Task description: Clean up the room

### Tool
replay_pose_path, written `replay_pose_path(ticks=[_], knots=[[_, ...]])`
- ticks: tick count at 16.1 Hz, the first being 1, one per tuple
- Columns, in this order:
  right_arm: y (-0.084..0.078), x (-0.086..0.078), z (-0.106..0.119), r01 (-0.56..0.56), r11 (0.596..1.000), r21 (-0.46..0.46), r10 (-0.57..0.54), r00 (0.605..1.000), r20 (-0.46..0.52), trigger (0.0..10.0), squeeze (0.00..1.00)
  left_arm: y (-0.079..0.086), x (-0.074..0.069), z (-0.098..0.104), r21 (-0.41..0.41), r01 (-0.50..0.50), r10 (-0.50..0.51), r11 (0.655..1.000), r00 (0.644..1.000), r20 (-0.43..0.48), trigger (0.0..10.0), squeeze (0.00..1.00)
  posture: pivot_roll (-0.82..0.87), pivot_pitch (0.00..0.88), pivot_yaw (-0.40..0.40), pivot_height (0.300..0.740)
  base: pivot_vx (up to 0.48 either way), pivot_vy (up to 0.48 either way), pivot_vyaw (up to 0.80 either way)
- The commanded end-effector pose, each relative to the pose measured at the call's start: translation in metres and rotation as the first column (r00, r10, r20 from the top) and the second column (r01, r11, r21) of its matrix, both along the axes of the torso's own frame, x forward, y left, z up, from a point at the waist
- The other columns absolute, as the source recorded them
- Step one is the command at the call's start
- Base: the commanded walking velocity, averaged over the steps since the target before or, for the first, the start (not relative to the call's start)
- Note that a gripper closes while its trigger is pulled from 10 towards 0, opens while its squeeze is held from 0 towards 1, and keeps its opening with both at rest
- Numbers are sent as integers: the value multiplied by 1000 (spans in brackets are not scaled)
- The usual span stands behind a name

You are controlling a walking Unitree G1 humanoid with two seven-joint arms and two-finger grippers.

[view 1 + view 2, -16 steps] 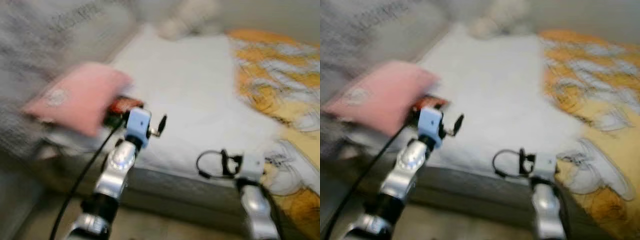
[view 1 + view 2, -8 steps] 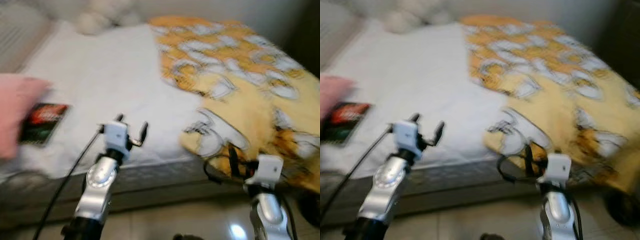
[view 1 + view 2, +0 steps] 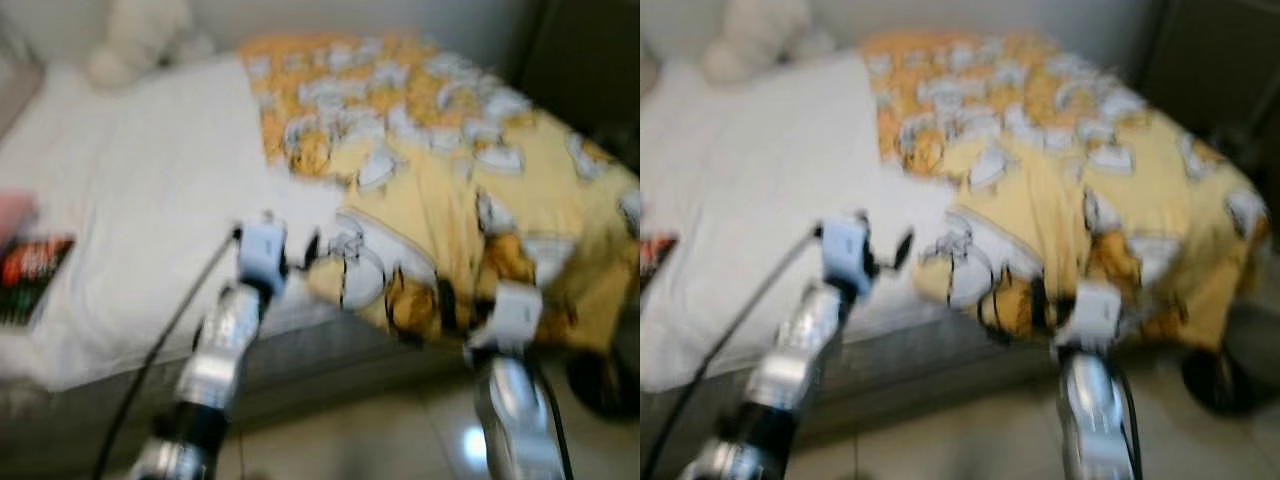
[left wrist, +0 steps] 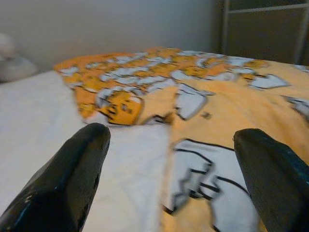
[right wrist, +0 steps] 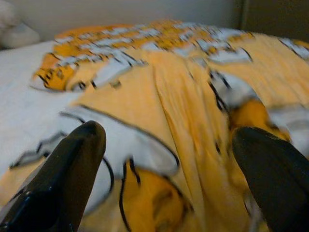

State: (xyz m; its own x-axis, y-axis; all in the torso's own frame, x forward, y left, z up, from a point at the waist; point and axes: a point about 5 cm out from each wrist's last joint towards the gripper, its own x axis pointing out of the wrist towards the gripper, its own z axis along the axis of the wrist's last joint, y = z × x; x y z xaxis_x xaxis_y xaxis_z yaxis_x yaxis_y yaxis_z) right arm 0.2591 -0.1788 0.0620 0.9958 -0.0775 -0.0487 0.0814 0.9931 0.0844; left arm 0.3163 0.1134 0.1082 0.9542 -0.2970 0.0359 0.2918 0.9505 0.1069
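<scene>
View has swung from pink pillow to yellow blanket (image 3: 450,200) (camera turn); both grippers' fingers (image 4: 72,179) wide, empty; blanket likely next.

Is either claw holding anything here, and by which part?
Nothing held: left claw and right claw are both open, the left hovering over the white sheet, the right at the yellow blanket.

Head eyes, blurred, look down on the bed (image 3: 150,200); both wrist cameras, seemingly close, share the yellow blanket (image 4: 217,125).
</scene>
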Motion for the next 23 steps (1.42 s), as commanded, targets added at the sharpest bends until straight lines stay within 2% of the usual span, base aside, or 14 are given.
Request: replay_pose_path(ticks=[1,4,8,10,11,12,13,14,15,16,17,18,20,23], knots=[[6,3,2,-19,1000,-7,19,1000,-3,10000,0,7,3,0,17,-18,18,1000,1000,2,10000,0,19,0,20,740,0,0,0],[14,8,2,-49,998,-34,50,999,4,10000,0,3,9,-2,48,26,-26,999,1000,-2,10000,0,15,0,26,740,89,394,0],[13,6,-5,-45,998,-38,44,999,-26,10000,0,-2,15,-2,73,36,-35,997,999,-11,10000,0,16,0,28,740,0,446,-794],[10,6,-5,-33,999,-39,33,999,-25,10000,0,-5,17,3,61,38,-39,997,999,14,10000,0,10,0,34,740,0,441,0],[5,2,-3,-5,1000,-23,5,1000,2,10000,0,-8,10,4,-11,40,-40,999,999,26,10000,0,6,0,36,740,0,0,0],[-1,-7,0,31,999,6,-31,999,41,10000,0,-10,-3,8,-109,53,-48,993,998,48,10000,0,-1,0,40,740,0,0,0],[-8,-23,3,54,998,32,-57,996,74,10000,0,-4,-20,13,-158,47,-34,986,996,85,10000,0,-6,0,35,740,0,0,0],[-9,-28,3,50,998,33,-52,995,80,10000,0,-2,-25,15,-167,43,-28,985,996,89,10000,0,-4,0,32,740,0,0,0],[-13,-39,1,48,999,14,-48,997,65,10000,0,3,-36,16,-142,58,-44,988,994,100,10000,0,-4,0,18,740,0,0,0],[-23,-58,-4,36,999,-40,-35,999,12,10000,0,9,-51,8,-77,88,-82,993,993,79,10000,0,-2,0,-1,740,0,0,0],[-34,-64,-11,27,995,-95,-30,999,-35,10000,0,10,-50,-10,-64,107,-108,992,994,-2,10000,0,-1,0,-4,740,259,0,0],[-35,-61,-12,35,994,-99,-39,999,-34,10000,0,7,-46,-12,-56,112,-113,992,994,-12,10000,0,-2,0,-4,740,480,0,0],[-27,-48,-11,24,996,-84,-26,999,-32,10000,0,-4,-25,-15,-24,104,-105,994,994,-41,10000,0,12,0,-10,740,480,0,0],[-16,-34,-11,10,998,-56,-13,999,-39,10000,0,-7,-6,-8,21,115,-115,993,993,-16,10000,0,-6,0,-6,740,480,0,0]])
